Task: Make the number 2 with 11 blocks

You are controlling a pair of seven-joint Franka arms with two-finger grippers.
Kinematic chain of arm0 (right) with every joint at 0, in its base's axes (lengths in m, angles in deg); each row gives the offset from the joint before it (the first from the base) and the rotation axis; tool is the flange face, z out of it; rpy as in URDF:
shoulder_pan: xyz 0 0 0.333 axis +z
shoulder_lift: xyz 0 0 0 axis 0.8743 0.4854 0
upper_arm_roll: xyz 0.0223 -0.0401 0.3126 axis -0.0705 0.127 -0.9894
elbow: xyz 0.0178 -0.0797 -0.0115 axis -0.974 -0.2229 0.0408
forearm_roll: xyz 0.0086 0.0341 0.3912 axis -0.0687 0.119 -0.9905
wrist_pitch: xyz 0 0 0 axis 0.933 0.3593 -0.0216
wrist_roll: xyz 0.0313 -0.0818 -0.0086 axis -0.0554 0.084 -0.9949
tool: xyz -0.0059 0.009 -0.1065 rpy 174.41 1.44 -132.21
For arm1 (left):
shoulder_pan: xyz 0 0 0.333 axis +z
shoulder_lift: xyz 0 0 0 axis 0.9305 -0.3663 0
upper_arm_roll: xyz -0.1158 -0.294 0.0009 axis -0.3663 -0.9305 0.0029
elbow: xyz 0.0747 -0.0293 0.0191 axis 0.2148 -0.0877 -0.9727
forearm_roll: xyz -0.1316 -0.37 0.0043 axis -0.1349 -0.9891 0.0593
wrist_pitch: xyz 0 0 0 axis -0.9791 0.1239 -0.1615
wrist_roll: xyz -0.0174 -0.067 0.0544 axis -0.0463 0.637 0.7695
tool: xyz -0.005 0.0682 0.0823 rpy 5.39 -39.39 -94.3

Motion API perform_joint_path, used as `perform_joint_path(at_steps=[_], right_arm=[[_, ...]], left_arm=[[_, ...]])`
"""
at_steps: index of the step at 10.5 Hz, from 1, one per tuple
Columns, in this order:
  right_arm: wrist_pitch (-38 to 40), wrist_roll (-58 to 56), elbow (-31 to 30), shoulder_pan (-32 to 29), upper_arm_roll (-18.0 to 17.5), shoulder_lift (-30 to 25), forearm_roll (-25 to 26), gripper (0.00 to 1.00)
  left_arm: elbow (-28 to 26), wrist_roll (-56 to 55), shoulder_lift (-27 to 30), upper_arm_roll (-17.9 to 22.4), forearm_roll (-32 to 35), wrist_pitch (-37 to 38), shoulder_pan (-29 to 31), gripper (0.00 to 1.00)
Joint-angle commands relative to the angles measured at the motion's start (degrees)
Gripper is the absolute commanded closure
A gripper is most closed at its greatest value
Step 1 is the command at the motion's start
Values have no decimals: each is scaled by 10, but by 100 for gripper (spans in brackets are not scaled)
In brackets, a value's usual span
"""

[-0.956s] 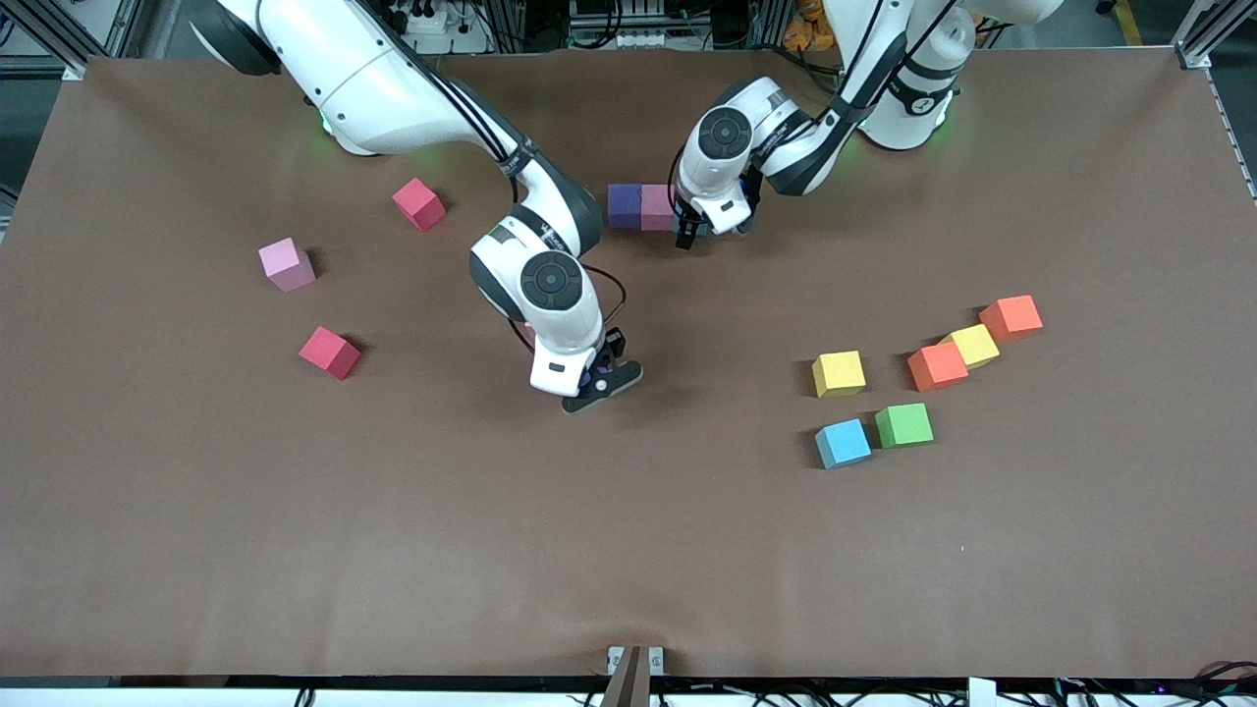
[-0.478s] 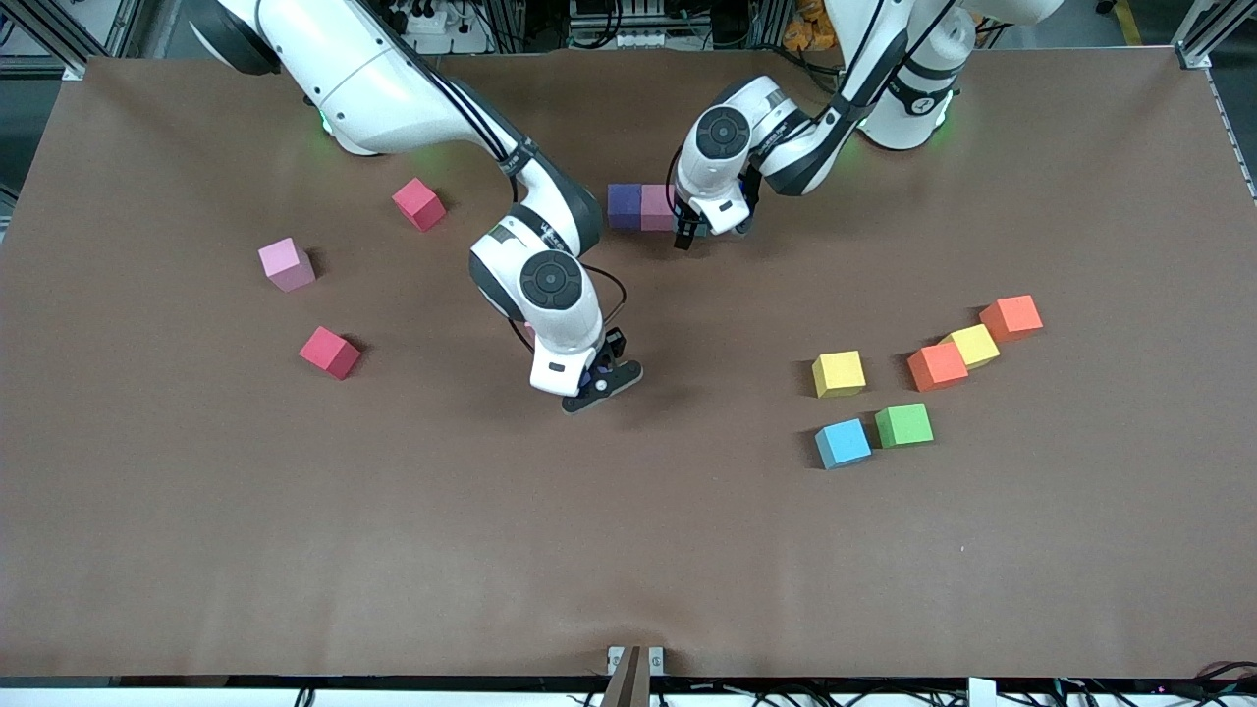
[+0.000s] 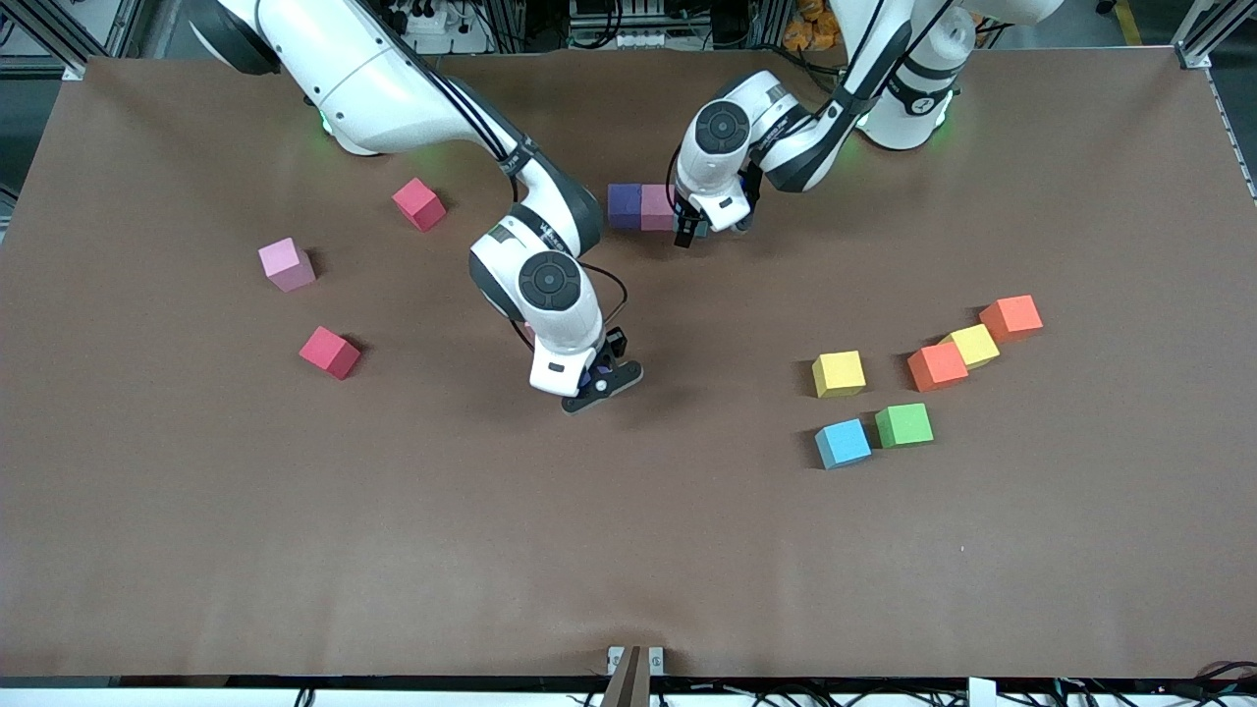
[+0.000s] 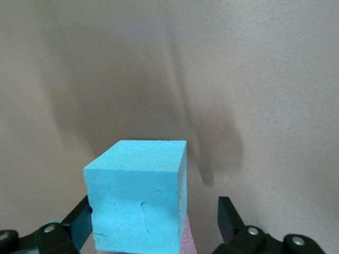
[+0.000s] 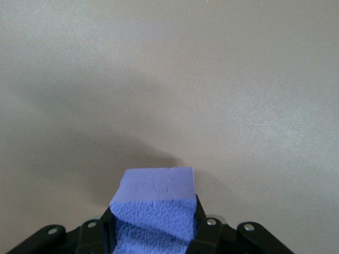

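Gripping a purple block (image 5: pixel 156 211), the right gripper (image 3: pixel 594 378) hangs low over the bare middle of the table (image 3: pixel 628 550), its fingers pressed into the cube's two side faces. In the right wrist view the foam dents slightly under the pinch, so these cubes look light and soft: easy to lift, but they squash under a hard squeeze, and I judge flat opposite faces, taken near the middle, the best hold.

Over by the robots' bases, the left gripper (image 3: pixel 690 231) stands spread around a light blue block (image 4: pixel 139 196); the left wrist view shows one finger close against the cube and the other well clear, so it is not clamped. That cube sits at the end of a short row with a pink block (image 3: pixel 656 207) and a dark purple block (image 3: pixel 624 205), the three side by side and seemingly touching. I take this row for the start of the number 2, which is otherwise not yet built.

Loose cubes lie at both ends. Toward the left arm's end: two orange blocks (image 3: pixel 1011 317) (image 3: pixel 937 365) with a yellow block (image 3: pixel 973 345) between them, another yellow block (image 3: pixel 839 373), a green block (image 3: pixel 903 425) and a second light blue block (image 3: pixel 843 443) just beside it. Toward the right arm's end, well apart: two red blocks (image 3: pixel 419 203) (image 3: pixel 330 352) and a pale pink block (image 3: pixel 286 264).
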Motion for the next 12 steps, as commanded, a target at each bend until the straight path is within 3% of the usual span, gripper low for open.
perform_joint_path(at_steps=[1,7,12], right_arm=[[8,8,2,0,-3,-7,-8,100],[17,57,0,2,-16,-7,-12,100],[22,148,-4,9,-44,-7,-12,100]], left_arm=[[11,-17,22,0,15,27,7,0],[73,-7,33,-7,16,132,34,0],[91,125,79,-6,16,198,106,0]])
